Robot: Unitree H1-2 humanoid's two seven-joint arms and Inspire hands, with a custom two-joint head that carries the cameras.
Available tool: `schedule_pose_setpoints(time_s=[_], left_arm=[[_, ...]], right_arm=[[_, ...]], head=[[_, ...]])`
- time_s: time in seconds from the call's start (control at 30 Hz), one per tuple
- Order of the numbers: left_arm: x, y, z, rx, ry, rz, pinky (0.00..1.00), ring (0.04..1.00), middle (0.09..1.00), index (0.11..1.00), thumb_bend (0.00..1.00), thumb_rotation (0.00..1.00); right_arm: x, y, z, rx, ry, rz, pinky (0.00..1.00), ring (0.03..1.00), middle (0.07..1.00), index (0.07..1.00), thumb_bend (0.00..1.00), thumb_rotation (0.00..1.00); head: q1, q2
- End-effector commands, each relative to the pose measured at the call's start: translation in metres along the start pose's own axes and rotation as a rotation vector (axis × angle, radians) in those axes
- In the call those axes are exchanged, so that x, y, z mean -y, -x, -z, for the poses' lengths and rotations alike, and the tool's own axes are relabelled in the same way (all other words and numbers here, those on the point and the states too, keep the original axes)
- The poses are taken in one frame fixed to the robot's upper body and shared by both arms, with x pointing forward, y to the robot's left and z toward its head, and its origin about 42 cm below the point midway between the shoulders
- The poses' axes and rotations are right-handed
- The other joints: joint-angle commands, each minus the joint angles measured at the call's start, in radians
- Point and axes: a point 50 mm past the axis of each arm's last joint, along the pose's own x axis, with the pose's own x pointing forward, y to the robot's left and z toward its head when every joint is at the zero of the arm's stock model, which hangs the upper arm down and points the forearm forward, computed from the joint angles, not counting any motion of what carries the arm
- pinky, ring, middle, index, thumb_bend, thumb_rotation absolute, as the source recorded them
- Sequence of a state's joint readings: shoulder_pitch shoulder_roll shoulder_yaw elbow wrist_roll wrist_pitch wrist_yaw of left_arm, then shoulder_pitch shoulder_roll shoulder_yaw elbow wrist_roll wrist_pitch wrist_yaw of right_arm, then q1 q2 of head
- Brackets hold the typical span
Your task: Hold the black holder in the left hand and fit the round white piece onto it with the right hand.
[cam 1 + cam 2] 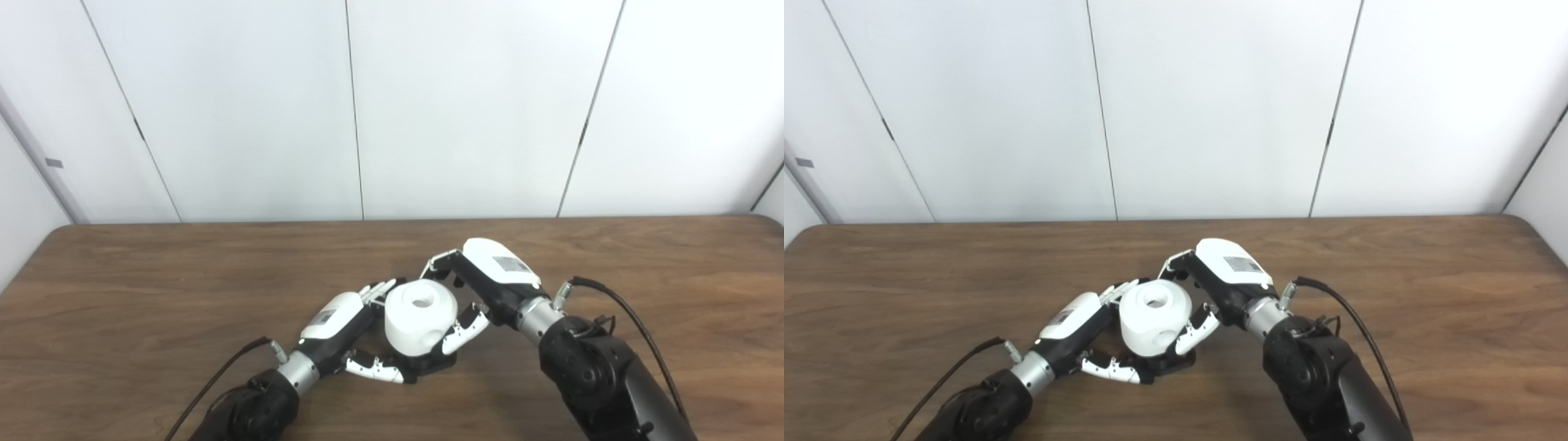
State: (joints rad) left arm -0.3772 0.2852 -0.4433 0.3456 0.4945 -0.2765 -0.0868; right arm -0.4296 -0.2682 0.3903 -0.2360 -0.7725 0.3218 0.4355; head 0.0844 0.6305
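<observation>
Round white piece [420,316] is pinched by right hand [484,275] fingers above black holder [429,366]. Holder is clasped by left hand [343,324] fingers. Jamming is risked if tilted.

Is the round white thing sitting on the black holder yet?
Seemingly on: the round white plastic piece sits directly atop the black holder, both hands around it; full seating unclear.

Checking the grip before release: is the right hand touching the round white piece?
Touching. In the left eye view the right hand has its thumb pressed against the side of the round white piece.
</observation>
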Motion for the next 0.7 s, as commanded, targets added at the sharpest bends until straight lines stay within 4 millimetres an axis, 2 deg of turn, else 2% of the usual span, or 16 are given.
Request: schedule_pose_setpoints(time_s=[0.0,0.67], left_arm=[[0.033,0.014,0.010,-0.081,-0.005,0.176,1.00,1.000,1.000,0.485,0.52,0.06],[0.028,0.011,0.011,-0.092,-0.018,0.166,1.00,1.000,1.000,0.484,0.52,0.06]], right_arm=[[0.012,-0.001,0.000,0.004,0.049,0.011,0.62,0.726,0.707,0.481,0.52,0.13],[0.014,0.016,0.009,0.032,0.107,-0.033,0.59,0.715,0.701,0.480,0.52,0.14]], head=[[0.000,0.000],[0.002,0.008]])
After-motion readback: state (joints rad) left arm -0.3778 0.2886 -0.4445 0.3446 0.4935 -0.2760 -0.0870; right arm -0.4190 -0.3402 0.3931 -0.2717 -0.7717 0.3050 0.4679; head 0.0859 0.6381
